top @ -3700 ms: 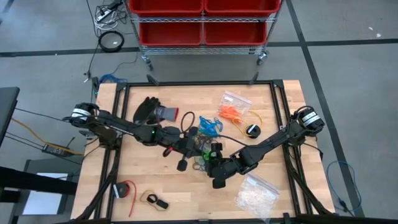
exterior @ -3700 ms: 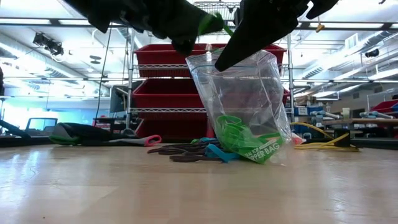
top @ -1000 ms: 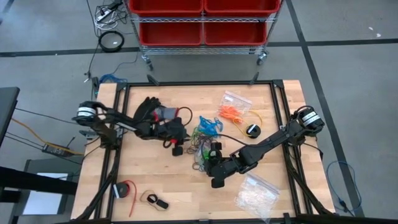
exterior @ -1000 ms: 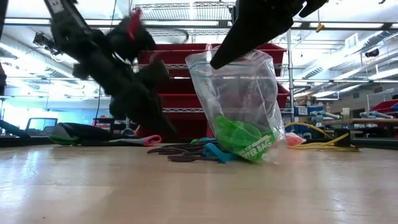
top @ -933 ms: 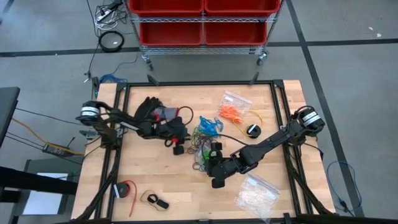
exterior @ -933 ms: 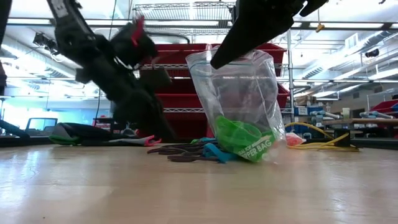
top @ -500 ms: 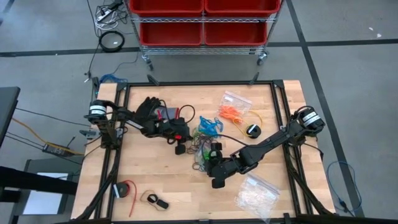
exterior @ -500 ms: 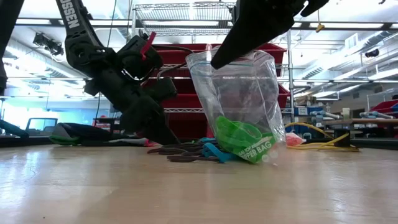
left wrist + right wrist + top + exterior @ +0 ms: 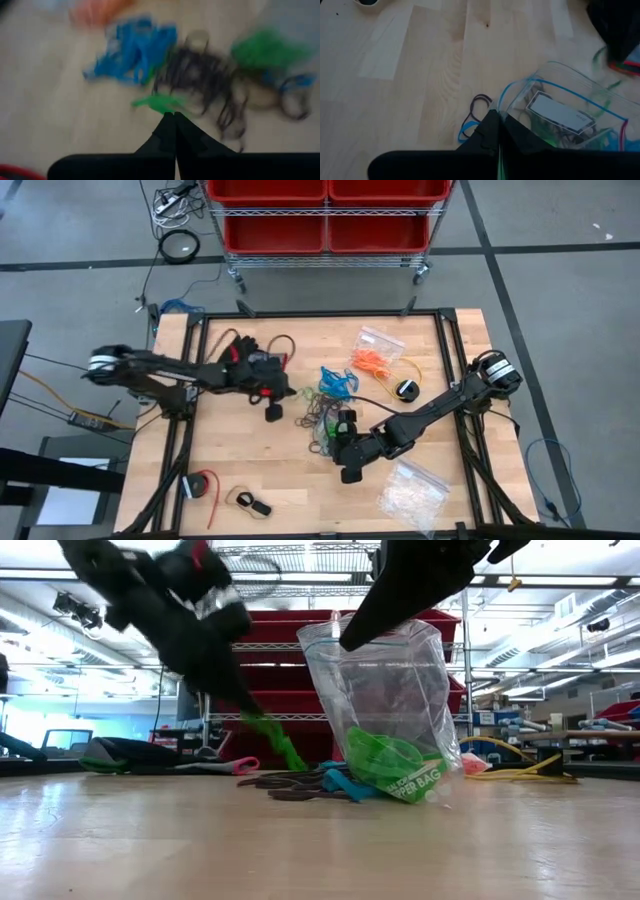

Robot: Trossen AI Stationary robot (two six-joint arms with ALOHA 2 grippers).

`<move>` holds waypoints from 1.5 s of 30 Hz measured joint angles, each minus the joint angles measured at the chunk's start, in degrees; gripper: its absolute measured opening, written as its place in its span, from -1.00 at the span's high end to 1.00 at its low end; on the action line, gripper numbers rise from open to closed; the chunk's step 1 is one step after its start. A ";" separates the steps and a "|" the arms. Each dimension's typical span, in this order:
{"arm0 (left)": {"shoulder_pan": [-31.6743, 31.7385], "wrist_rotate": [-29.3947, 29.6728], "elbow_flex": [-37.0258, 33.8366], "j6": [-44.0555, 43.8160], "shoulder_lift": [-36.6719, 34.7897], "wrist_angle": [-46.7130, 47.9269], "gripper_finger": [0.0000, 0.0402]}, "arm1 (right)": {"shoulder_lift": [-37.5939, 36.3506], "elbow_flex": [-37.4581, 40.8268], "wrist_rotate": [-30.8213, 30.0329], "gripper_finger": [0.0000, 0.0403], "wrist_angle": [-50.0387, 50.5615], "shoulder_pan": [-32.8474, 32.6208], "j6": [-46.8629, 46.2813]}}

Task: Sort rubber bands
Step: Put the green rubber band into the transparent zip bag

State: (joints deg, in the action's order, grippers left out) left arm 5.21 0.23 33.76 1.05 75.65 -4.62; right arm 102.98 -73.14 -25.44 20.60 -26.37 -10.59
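Across the light wooden table there's a fair bit of clutter: a dark glove near the left side, a clear bag with orange bands toward the back right, a yellow cable just beside it, a bag of whitish pieces at the front right corner, and a little red loop at the front left. Behind the table sits a wire shelf with red bins on a grey floor, and the low view looks into a workshop with bright ceiling lights. Most of the rubber bands are in a loose heap around the middle of the table, blue ones toward the back, black and green mixed together. The left gripper is pressed together on a single green band, which dangles from its tips above the table, just to the left of the heap; in the low view that same band hangs down beside the pile. The right gripper is pinched shut on the rim of a clear zip bag, holding it upright right next to the heap, with a clump of green bands sitting in the bottom of it. A few stray bands lie on the wood just beside that bag.
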 joint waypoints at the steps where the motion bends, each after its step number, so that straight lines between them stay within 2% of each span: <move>1: -0.52 0.05 0.00 -0.10 -2.29 -0.19 0.99 | 0.00 0.00 0.01 1.00 0.00 0.00 0.00; 7: -4.76 -1.67 0.09 -0.22 -11.42 -5.03 1.00 | 0.01 0.00 0.01 1.00 -0.35 0.00 0.00; 12: -8.40 -6.43 0.77 -1.67 -12.12 -12.90 1.00 | 0.00 0.00 0.01 1.00 -0.35 0.05 0.13; 19: -12.06 -6.82 7.21 -0.68 -5.84 -13.00 1.00 | 0.01 0.00 0.07 1.00 -0.66 0.29 0.01; 30: -14.14 -4.32 18.28 1.96 7.42 -1.78 1.00 | 0.01 0.00 0.07 1.00 -0.83 0.28 0.20; 41: -15.41 -4.35 22.45 2.37 14.36 -0.02 0.99 | 0.01 0.00 0.03 1.00 -0.89 0.35 0.28; 45: -15.49 -4.35 22.45 1.84 14.58 0.05 0.85 | 0.02 0.00 0.03 1.00 -0.87 0.35 0.28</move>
State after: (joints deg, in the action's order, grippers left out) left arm -10.28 -4.12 56.21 2.89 90.24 -4.57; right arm 103.00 -73.14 -25.41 19.73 -26.02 -10.31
